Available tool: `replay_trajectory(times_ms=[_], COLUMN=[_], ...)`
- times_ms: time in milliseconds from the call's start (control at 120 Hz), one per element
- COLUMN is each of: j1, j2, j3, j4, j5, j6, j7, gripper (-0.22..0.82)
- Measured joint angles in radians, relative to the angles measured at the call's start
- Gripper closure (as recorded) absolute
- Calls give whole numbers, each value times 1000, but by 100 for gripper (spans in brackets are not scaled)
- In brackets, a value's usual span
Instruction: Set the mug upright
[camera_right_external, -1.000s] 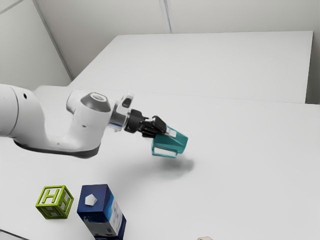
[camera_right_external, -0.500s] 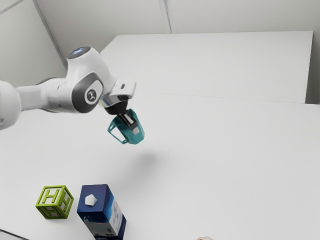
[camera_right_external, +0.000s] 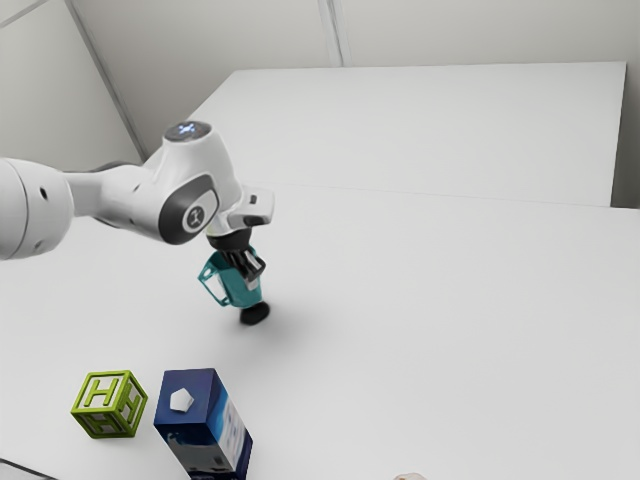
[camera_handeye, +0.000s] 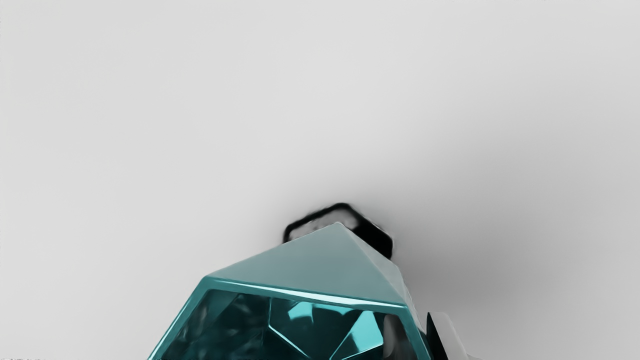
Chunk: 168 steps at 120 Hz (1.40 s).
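Exterior view, left of centre: black two-finger gripper (camera_right_external: 251, 275) holds glossy teal faceted mug (camera_right_external: 236, 291) between its fingers, mouth up, slightly tilted.

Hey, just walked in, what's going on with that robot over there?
A robot arm has its pincer closed on a teal mug. The mug hangs close to the white table, opening upward, nearly upright but leaning a little; I can't tell whether its base touches. It hasn't been let go. A green letter block and a blue carton are on the table too.
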Motion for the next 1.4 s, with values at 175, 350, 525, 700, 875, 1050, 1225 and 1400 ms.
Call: replay_trajectory(times_ms=[175,350,525,700,875,1050,1225,1400], j1=[19,24,16,1,-16,-33,-42,-46], j2=[1,0,0,1,0,-3,-7,-14], j3=[3,5,6,4,0,0,0,0], j4=[-59,-87,-92,-100,-100,-100,-100,-98], j5=[-1,-1,-5,-24,-39,-43,-44,-44], j6=[68,118,144,154,156,157,156,152], j7=[-34,-62,-85,-101,-104,-106,-107,-108], gripper=[77,78,78,74,64,52,40,32])
